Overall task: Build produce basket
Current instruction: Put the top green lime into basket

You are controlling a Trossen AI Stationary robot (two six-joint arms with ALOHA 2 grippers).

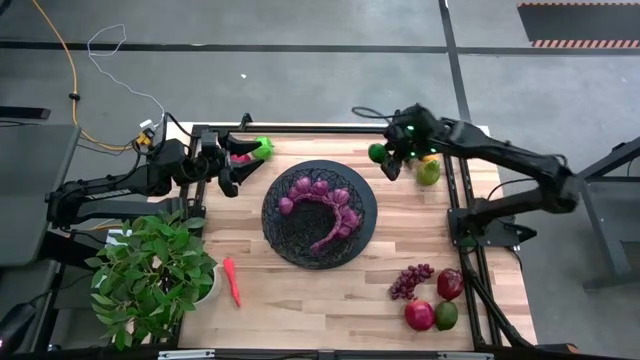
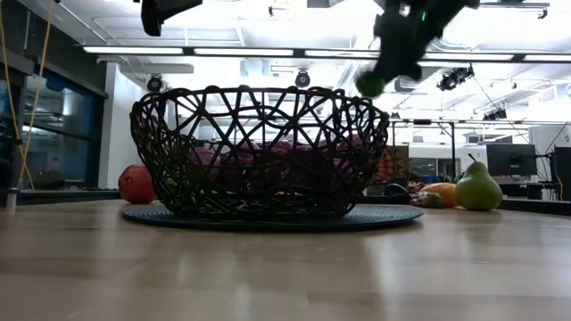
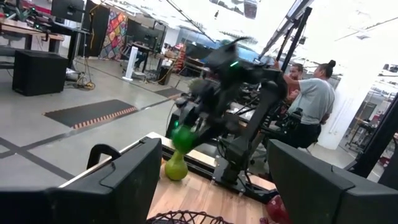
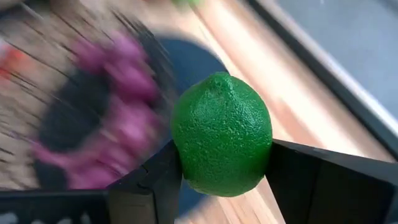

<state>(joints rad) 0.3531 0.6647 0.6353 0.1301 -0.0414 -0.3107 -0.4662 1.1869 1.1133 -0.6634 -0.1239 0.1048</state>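
The black mesh basket (image 1: 320,213) (image 2: 259,152) stands mid-table with a string of purple bulbs inside. My right gripper (image 1: 388,162) (image 4: 222,165) is in the air off the basket's far right rim, shut on a green lime (image 1: 377,153) (image 2: 370,83) (image 4: 222,134). My left gripper (image 1: 232,172) (image 3: 211,180) hovers open near the far left corner. A green pear (image 1: 428,172) (image 2: 478,187) and an orange mango (image 2: 440,192) rest near the far right edge. A slim red pepper (image 1: 232,281) lies near left; grapes (image 1: 410,280), two red fruits (image 1: 450,284) and a green one (image 1: 446,315) lie near right. My right gripper pinches the lime across its lower half (image 4: 186,174), one finger on each side. The rounded top with its small nub (image 4: 219,78) stands out beyond the fingers. The fruit is lifted clear, above the height of the basket's rim in the low view.
A leafy potted plant (image 1: 150,275) fills the near left corner. A red fruit and a green item lie by the far edge beside my left gripper. Bare wood shows between the basket and the near edge. People stand in the room beyond the table (image 3: 314,99).
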